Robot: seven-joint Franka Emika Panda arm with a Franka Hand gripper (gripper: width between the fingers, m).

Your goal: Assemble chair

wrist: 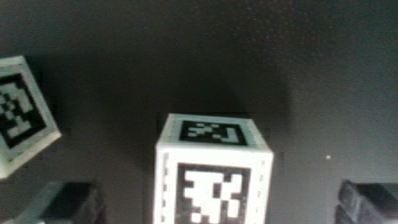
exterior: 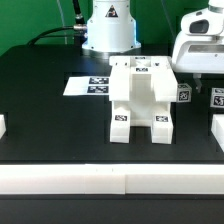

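Note:
The partly built chair (exterior: 140,100), a blocky white structure with black-and-white tags, stands upright in the middle of the black table. My gripper (exterior: 193,72) hangs to the exterior view's right of it, above a small white tagged block (exterior: 185,95). In the wrist view that block (wrist: 217,165) stands between my two dark fingertips (wrist: 54,205), with a clear gap on each side. My gripper (wrist: 214,205) is open and touches nothing. Another tagged white face (wrist: 18,115) shows at the wrist picture's edge.
The marker board (exterior: 88,86) lies flat behind the chair, in front of the robot base (exterior: 108,30). A second small tagged block (exterior: 217,97) sits just right of the chair. White pieces lie at the left edge (exterior: 3,125) and right edge (exterior: 218,130). A white rail (exterior: 110,180) borders the front.

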